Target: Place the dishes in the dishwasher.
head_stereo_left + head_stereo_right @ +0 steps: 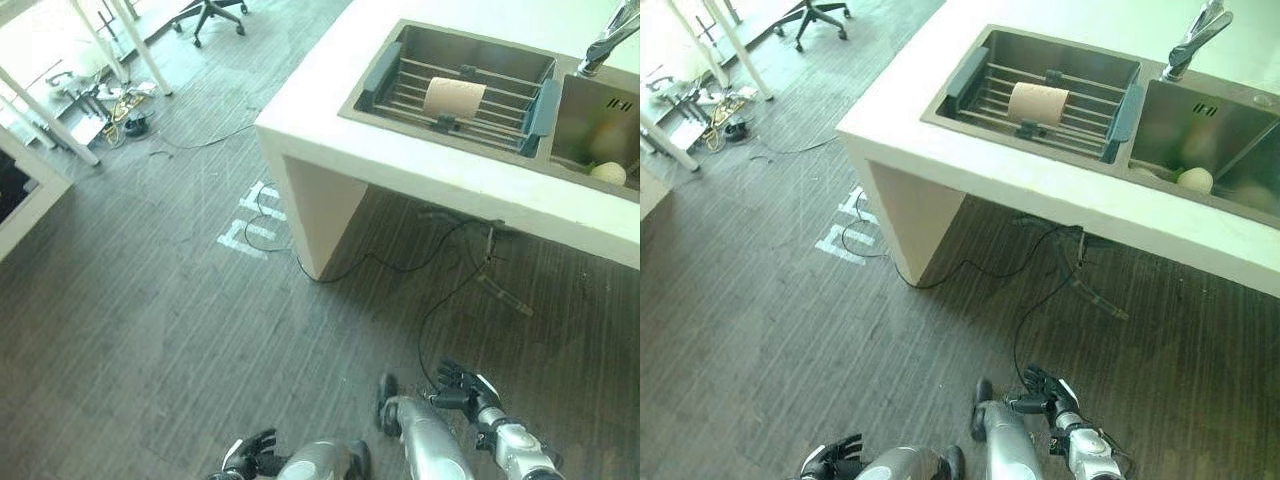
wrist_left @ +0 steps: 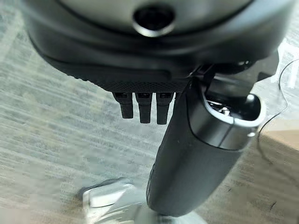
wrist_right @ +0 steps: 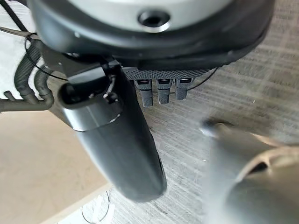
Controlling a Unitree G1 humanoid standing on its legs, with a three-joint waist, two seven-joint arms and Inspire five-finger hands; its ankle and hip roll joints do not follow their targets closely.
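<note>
Lying open between the low-hanging hands: bare wood floor (image 1: 150, 330). Standing ahead as a barrier: the white counter (image 1: 330, 120), with its sink (image 1: 1230, 130) sunken, a rack (image 1: 470, 95) spanning one basin, and a faucet (image 1: 1195, 40) rising behind.

- We count one white surface (image 1: 330, 90) carrying two sink basins.
- One drying rack (image 1: 1040, 105) lies in one basin (image 1: 970, 125), with one beige cup (image 1: 1038, 103) on it.
- One pale round object (image 1: 1196, 180) sits in the other basin (image 1: 1160, 120).
- One tap (image 1: 1193, 40).
- One office chair (image 1: 210, 15) on the floor.
- Two hands: left hand (image 1: 250, 455), right hand (image 1: 462, 385), both low, well apart from the surface.
</note>
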